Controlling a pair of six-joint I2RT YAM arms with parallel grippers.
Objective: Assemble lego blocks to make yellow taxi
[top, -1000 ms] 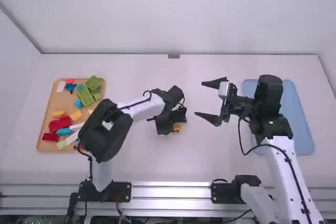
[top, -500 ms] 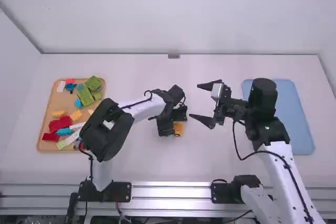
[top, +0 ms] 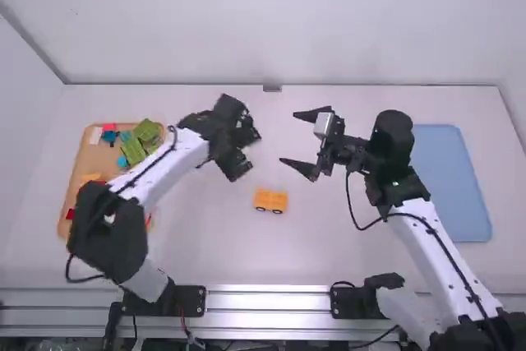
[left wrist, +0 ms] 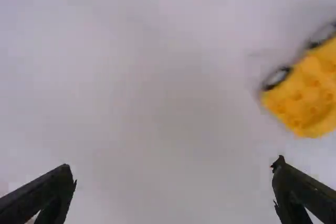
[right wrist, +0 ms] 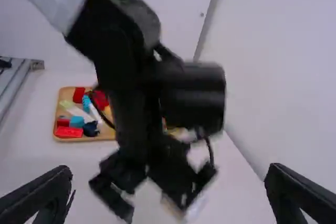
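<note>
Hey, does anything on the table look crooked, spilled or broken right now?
No, nothing stands out. The yellow car piece sits studs up, its wheels on the table, with no visible damage. The loose blocks lie jumbled, but inside the wooden tray.

High: above table's (top: 214, 252) near edge, forward-down, far
Left wrist: close, downward
Right wrist: lower, toward left edge
Car (top: 263, 197): high, left wrist
Tray (top: 88, 157): high, right wrist

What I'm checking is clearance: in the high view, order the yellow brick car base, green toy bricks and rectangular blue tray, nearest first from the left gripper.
Left gripper:
1. Yellow brick car base: slightly right.
2. Green toy bricks: left, on tan wooden tray.
3. Rectangular blue tray: far right.
</note>
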